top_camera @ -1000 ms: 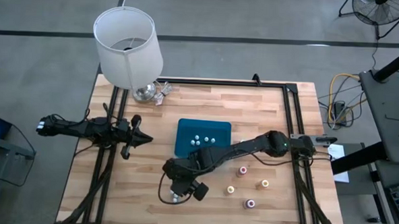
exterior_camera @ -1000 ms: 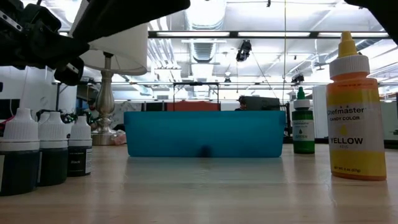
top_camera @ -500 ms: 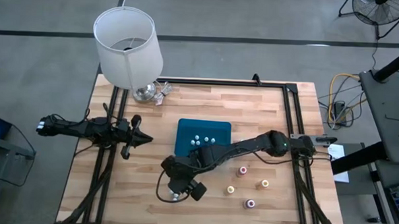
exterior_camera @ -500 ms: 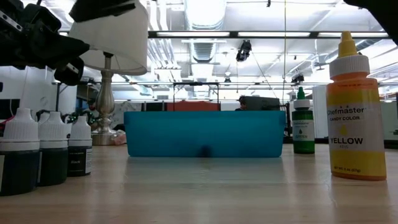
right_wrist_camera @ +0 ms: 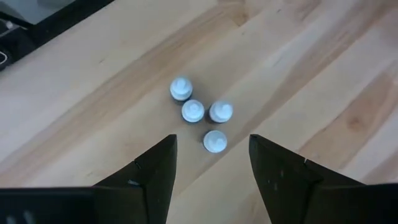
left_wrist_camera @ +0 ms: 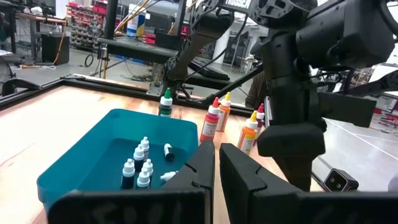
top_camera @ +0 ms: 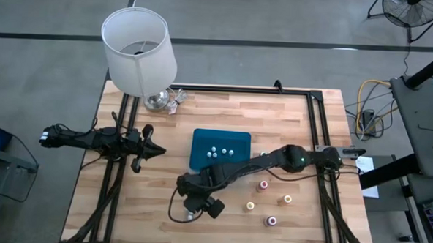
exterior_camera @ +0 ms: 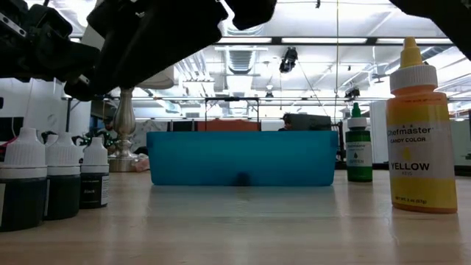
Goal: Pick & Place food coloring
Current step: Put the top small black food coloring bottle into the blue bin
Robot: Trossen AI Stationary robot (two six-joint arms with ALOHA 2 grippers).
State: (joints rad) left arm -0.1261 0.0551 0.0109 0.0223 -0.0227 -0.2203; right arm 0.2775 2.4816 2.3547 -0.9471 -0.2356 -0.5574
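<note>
Food coloring bottles with coloured tops stand upright on the wooden table: pink (top_camera: 263, 185), orange (top_camera: 287, 199), yellow (top_camera: 250, 206) and another pink (top_camera: 272, 221). In the low view the yellow one (exterior_camera: 422, 132) stands near and a green one (exterior_camera: 358, 147) farther back. Several small white-capped bottles (right_wrist_camera: 202, 115) stand in a cluster near the front edge. My right gripper (right_wrist_camera: 211, 167) hangs open above this cluster, pointing steeply down, touching nothing. More white-capped bottles (top_camera: 217, 151) lie in the blue tray (top_camera: 201, 139). My left gripper (top_camera: 155, 152) waits shut at the table's left.
A lamp with a white shade (top_camera: 138, 48) stands at the table's far left corner. A black frame (top_camera: 315, 118) runs along the far and right edges. Bare wood lies between the tray and the left arm.
My right gripper has sunk toward the cluster of white-capped bottles near the front edge and has stayed open. In the low view its arm now fills more of the upper left. The bottles and the tray have kept their places.
</note>
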